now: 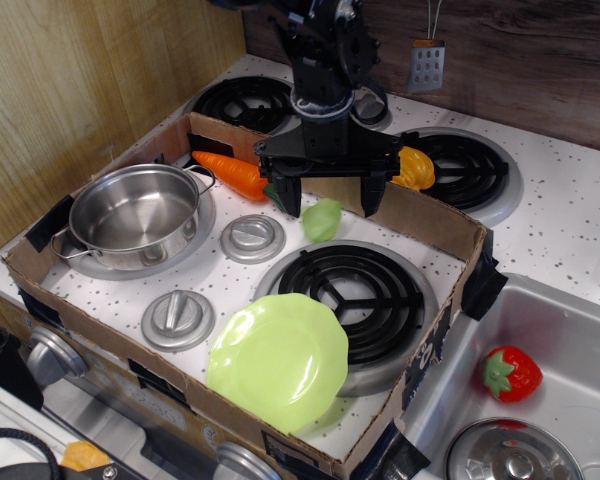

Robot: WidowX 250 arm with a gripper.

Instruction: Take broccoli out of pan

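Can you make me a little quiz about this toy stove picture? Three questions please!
1. True or false: the broccoli is inside the pan.
2. Is the pincer open or shut?
A. open
B. shut on the broccoli
C. shut on the carrot
3. Fill in: the strawberry lies in the ____.

Key
1. False. The pan holds nothing; the broccoli sits on the white stove top, between the pincer's fingers.
2. A. The fingers stand wide apart on either side of the broccoli.
3. Sink, to the right of the cardboard box.
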